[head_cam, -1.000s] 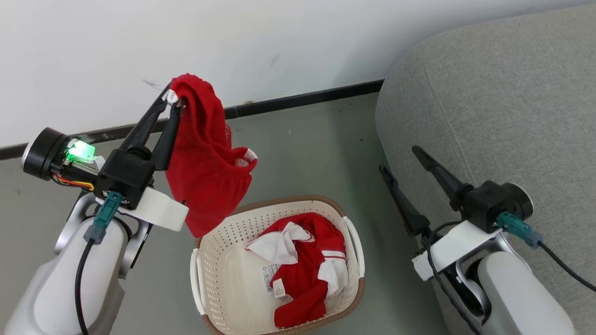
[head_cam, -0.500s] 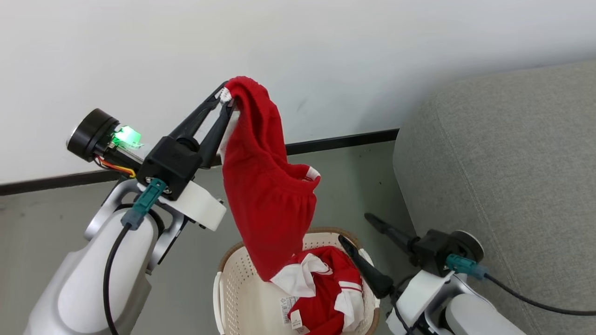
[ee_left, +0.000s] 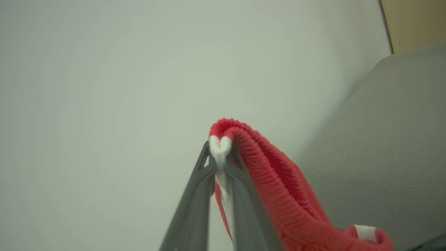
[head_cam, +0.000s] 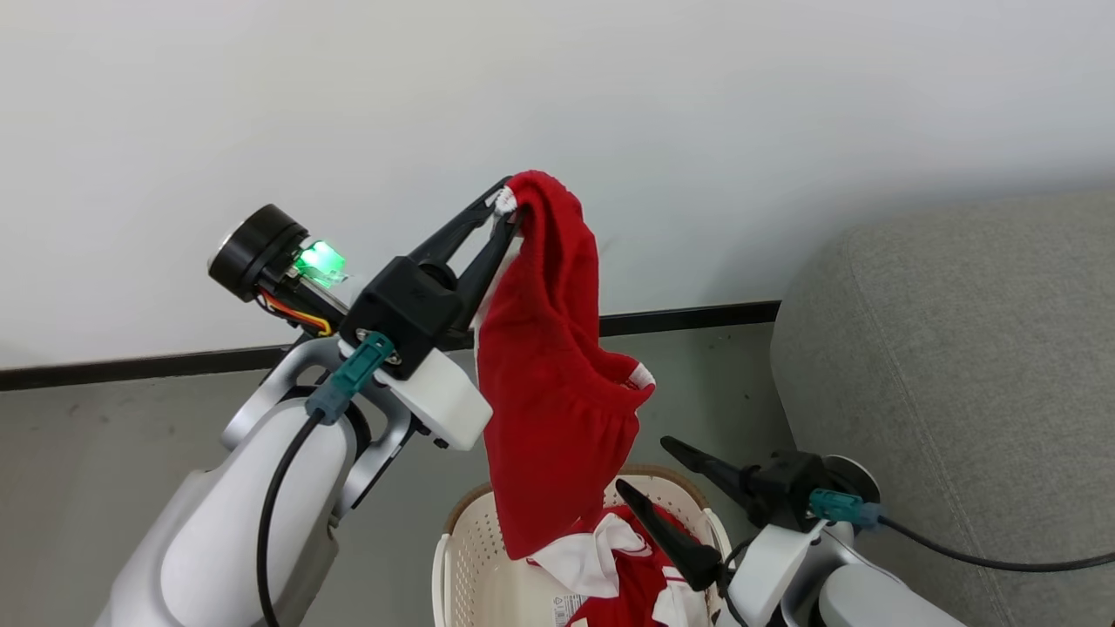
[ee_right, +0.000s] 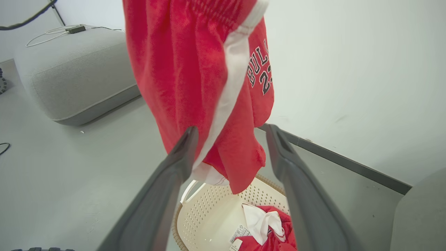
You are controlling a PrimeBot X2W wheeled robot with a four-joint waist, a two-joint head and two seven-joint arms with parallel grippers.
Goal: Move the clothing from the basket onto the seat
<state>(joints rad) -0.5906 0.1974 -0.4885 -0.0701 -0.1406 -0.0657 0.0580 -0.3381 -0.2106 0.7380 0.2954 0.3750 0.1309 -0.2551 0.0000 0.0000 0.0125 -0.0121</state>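
Above the rim of the cream-white perforated plastic laundry basket (head_cam: 460,557), the left gripper (head_cam: 508,207) pinches the white-edged hem of a soft red white-striped sports garment (head_cam: 549,392), a light, limp piece probably best held at that edge, as the right gripper (head_cam: 645,463) gapes empty near the grey fabric sofa (head_cam: 958,366).

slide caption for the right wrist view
Red garment hangs over the basket, ahead of the open right pincer.

Over the basket (head_cam: 462,557): hanging red garment (head_cam: 557,392) blocked the way down.
Between basket and sofa (head_cam: 958,366): bare floor (head_cam: 732,392) lay free, the spread right claw (head_cam: 643,462) at its near end.
Behind: wall (head_cam: 523,87).
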